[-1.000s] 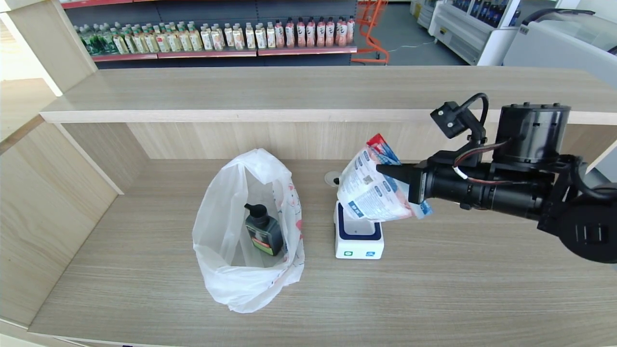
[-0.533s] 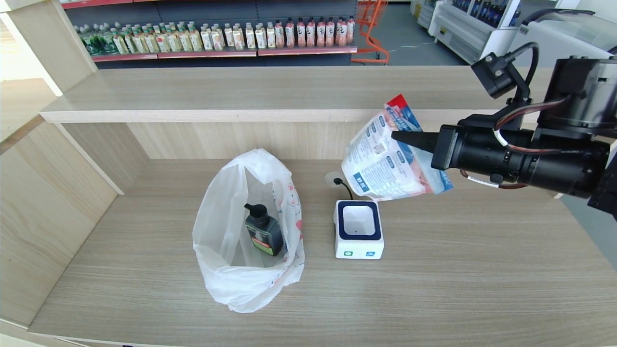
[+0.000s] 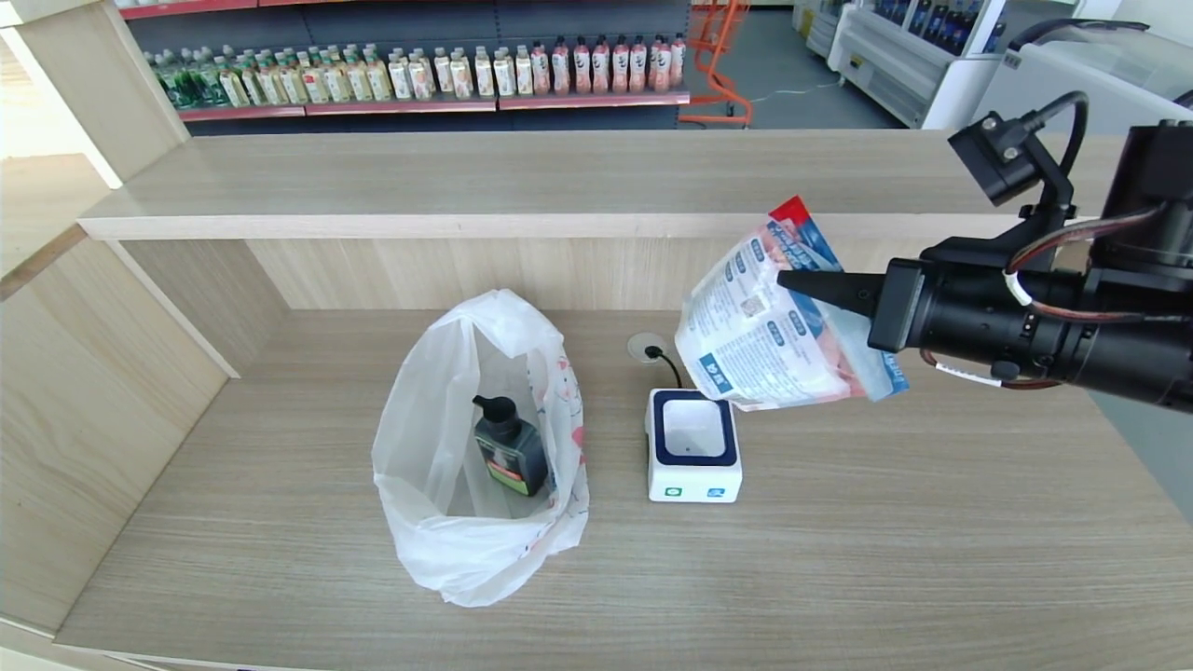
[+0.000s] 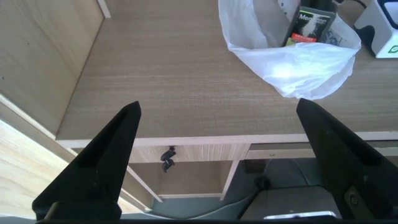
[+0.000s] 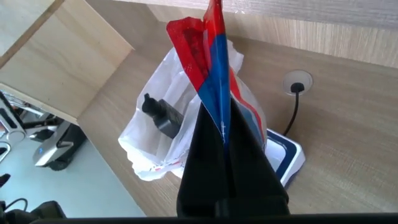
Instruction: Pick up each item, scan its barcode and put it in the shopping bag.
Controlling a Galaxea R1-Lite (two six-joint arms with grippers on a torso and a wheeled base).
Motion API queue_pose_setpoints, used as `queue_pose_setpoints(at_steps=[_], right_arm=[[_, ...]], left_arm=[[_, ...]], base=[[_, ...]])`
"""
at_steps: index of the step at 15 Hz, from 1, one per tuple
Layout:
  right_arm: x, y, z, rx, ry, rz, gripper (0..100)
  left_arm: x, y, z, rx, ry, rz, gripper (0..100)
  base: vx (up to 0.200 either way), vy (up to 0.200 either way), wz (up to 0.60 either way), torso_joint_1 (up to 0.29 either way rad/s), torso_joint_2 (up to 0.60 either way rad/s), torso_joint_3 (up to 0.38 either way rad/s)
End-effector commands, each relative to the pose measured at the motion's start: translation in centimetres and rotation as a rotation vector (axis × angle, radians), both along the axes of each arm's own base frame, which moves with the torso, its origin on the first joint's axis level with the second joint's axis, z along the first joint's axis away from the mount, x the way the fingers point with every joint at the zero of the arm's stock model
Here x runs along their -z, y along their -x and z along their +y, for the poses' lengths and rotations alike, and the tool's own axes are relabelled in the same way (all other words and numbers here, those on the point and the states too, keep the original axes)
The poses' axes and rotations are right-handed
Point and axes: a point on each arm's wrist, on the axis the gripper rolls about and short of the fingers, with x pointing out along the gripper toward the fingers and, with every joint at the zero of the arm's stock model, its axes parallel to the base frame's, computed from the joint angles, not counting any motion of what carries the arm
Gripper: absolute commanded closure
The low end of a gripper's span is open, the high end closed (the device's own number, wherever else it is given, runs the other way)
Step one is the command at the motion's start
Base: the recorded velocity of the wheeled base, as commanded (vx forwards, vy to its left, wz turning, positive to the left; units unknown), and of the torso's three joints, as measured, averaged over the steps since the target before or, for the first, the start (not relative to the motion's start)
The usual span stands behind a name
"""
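White scanner (image 3: 694, 445) anchors your wooden counter (image 3: 839, 540). Your right gripper (image 3: 800, 280) pinches a blue-and-red printed pouch (image 3: 755, 335) in the air, just above the scanner and to its right, with the lower corner near the scan window. Left of the scanner, the plastic shopping bag (image 3: 438, 522) stands open with a dark pump bottle (image 3: 508, 455) upright inside. Your left gripper (image 4: 219, 107) hangs with fingers spread wide, well apart from the scanner, past the bag.

Glossy plastic pouch (image 3: 764, 345) (matt wood counter (image 3: 839, 540))
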Motion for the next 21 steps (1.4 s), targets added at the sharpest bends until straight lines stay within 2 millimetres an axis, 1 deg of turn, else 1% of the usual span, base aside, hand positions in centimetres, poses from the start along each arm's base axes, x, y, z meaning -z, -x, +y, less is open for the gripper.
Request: queue_pose_setpoints(at_steps=[1,2,5,7,9,12,14,15,17,18,19,20,21], right_arm=[[-0.3,0.2,-0.1,-0.001,-0.005,-0.006,100],[-0.1,0.0,0.0,-0.001,-0.003,-0.002,100],[-0.3,-1.2,0.6,-0.003,-0.005,-0.006,100],[0.2,-2.3,1.1,-0.006,0.002,0.008,100],[0.7,-3.4,2.4,-0.027,0.006,0.018,100],[1.4,-6.5,4.6,-0.041,0.009,0.022,100],[1.9,-6.9,6.0,-0.075,0.011,0.030,100],[2.7,-7.4,7.8,-0.109,0.021,0.041,100],[3.6,-8.2,9.4,-0.138,0.030,0.048,100],[4.3,-9.0,10.2,-0.173,0.036,0.041,100],[4.5,-9.1,10.3,-0.200,0.039,0.038,100],[5.3,-9.5,10.7,-0.258,0.048,0.037,100],[5.5,-9.8,10.9,-0.271,0.051,0.023,100]], left_arm=[[0.0,0.0,0.0,0.000,0.001,-0.001,0],[0.0,0.0,0.0,0.000,-0.001,-0.001,0],[0.0,0.0,0.0,0.000,-0.001,-0.001,0],[0.0,0.0,0.0,0.000,-0.001,-0.001,0],[0.0,0.0,0.0,0.000,-0.001,0.001,0],[0.0,0.0,0.0,0.000,0.001,-0.001,0],[0.0,0.0,0.0,0.000,-0.001,-0.001,0],[0.0,0.0,0.0,0.000,-0.001,-0.001,0],[0.0,0.0,0.0,0.000,-0.001,-0.001,0],[0.0,0.0,0.0,0.000,-0.001,-0.001,0],[0.0,0.0,0.0,0.000,-0.001,-0.001,0],[0.0,0.0,0.0,0.000,-0.001,-0.001,0],[0.0,0.0,0.0,0.000,-0.001,-0.001,0]], base=[[0.000,0.200,0.00,-0.017,0.00,0.007],[0.000,0.200,0.00,0.007,0.01,0.007],[0.000,0.000,0.00,0.000,0.00,0.000],[0.000,0.000,0.00,0.000,0.00,0.000],[0.000,0.000,0.00,0.000,0.00,0.000],[0.000,0.000,0.00,0.000,0.00,0.000],[0.000,0.000,0.00,0.000,0.00,0.000],[0.000,0.000,0.00,0.000,0.00,0.000],[0.000,0.000,0.00,0.000,0.00,0.000],[0.000,0.000,0.00,0.000,0.00,0.000],[0.000,0.000,0.00,0.000,0.00,0.000],[0.000,0.000,0.00,0.000,0.00,0.000],[0.000,0.000,0.00,0.000,0.00,0.000]])
